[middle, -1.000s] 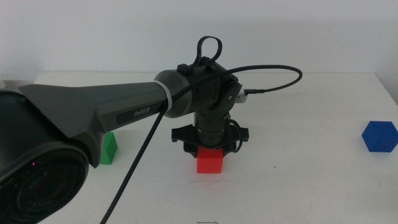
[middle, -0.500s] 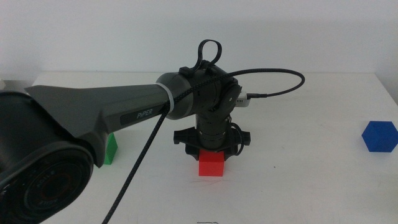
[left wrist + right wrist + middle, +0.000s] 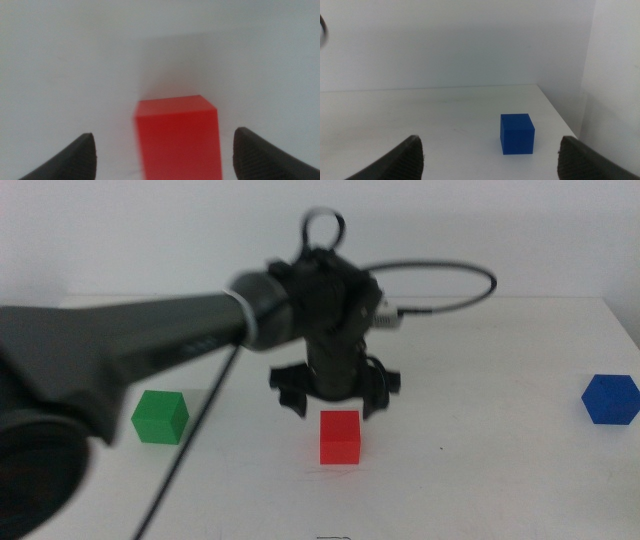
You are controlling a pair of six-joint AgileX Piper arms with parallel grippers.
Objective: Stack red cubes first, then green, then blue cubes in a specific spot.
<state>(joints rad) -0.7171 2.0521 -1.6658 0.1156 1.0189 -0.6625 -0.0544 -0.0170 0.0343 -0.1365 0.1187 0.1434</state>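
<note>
The red cube (image 3: 340, 437) rests on the white table (image 3: 480, 470) near the front centre, free of any grip. My left gripper (image 3: 333, 402) hovers just above and behind it, open, its jaws spread wider than the cube. The left wrist view has the red cube (image 3: 177, 135) low between the spread jaws of the left gripper (image 3: 165, 142), touching neither. The green cube (image 3: 160, 416) sits to the left, the blue cube (image 3: 611, 398) at the far right. In the right wrist view my right gripper (image 3: 490, 150) is open, with the blue cube (image 3: 517, 133) ahead of it on the table.
The left arm's dark body (image 3: 120, 350) and its cable (image 3: 440, 290) cross the left and centre of the middle view. The table's right edge lies close beside the blue cube. A white wall stands behind the table.
My left gripper has let go of the red cube and risen off it. The arm swung up, uncovering the green cube. The red cube stays where it was set.
</note>
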